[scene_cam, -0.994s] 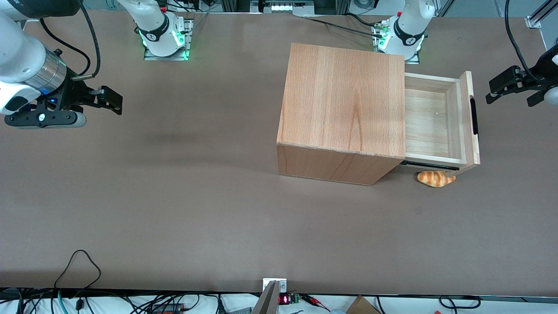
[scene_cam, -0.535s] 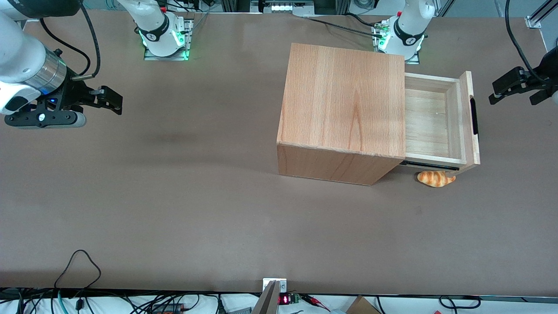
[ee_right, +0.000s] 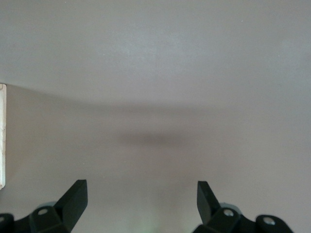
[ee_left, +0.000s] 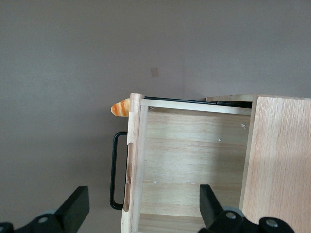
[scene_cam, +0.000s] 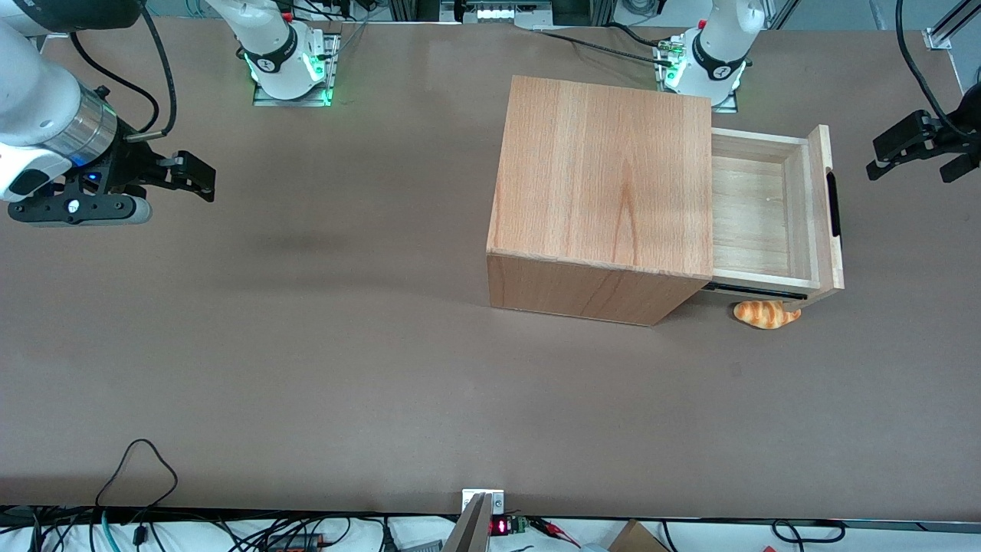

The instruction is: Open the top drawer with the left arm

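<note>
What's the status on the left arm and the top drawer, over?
Tool open, holding nothing, clear of the handle. Top drawer pulled well out, inside bare. Croissant on the table under its front corner.

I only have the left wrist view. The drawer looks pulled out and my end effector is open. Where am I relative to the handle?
Observer: In the front view, the end effector hangs apart from the top drawer's black handle, toward the working arm's end of the table, touching nothing.
Operator: And the orange thing by the drawer front?
Observer: It's a croissant lying on the table, tucked partly under the drawer's front corner, nearer the front camera than the drawer.
</note>
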Robot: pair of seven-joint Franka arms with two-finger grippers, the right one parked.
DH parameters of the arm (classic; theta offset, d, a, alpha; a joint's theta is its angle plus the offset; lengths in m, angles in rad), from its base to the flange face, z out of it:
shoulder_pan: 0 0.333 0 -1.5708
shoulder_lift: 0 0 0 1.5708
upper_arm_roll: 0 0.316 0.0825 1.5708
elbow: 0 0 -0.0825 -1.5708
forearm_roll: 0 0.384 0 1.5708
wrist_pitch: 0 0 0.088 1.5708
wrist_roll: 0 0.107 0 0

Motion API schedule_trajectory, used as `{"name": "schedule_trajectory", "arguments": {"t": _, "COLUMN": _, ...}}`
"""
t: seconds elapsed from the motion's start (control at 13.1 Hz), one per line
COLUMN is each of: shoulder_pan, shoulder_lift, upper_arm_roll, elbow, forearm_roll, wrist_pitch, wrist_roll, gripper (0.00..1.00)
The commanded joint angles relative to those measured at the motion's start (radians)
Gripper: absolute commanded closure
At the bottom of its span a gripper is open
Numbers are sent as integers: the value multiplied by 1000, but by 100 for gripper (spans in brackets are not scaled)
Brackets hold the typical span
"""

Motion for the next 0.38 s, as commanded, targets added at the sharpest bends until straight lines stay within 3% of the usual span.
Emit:
{"name": "schedule_trajectory", "arguments": {"t": 0.0, "shoulder_pan": -12, "shoulder_lift": 2, "upper_arm_roll": 1, "elbow": 16, "forearm_roll": 31, "wrist_pitch": -19, "wrist_roll": 20, "gripper": 0}}
{"name": "schedule_trajectory", "arguments": {"t": 0.31, "shoulder_pan": -11, "shoulder_lift": 2, "upper_arm_roll": 10, "elbow": 19, "forearm_roll": 27, "wrist_pitch": -19, "wrist_roll": 19, "gripper": 0}}
